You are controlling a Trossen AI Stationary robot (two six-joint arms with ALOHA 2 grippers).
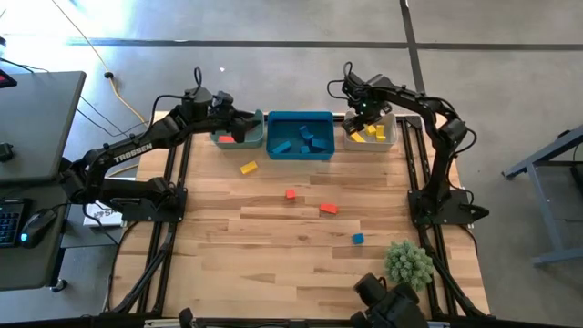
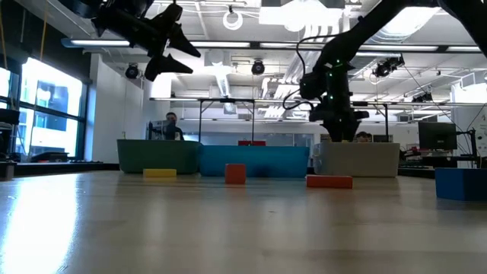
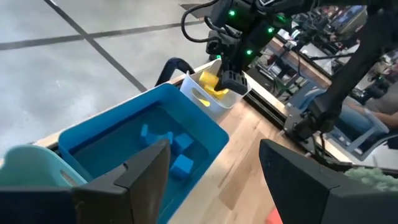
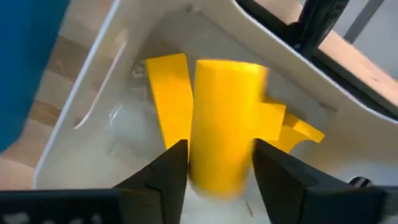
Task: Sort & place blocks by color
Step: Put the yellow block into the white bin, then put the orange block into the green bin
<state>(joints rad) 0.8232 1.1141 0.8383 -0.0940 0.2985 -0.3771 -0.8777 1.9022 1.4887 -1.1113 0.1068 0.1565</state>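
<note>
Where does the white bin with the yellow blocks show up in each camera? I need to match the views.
High view: white bin at the far edge, right of the blue bin, under the right hand.
Low view: pale box, right of the blue bin.
Left wrist view: far off, past the blue bin.
Right wrist view: fills the picture.
Shared landmark: the blue bin.

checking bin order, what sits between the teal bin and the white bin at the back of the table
The blue bin, with blue blocks inside, sits between the teal bin and the white bin. The high view shows all three in a row.
</note>
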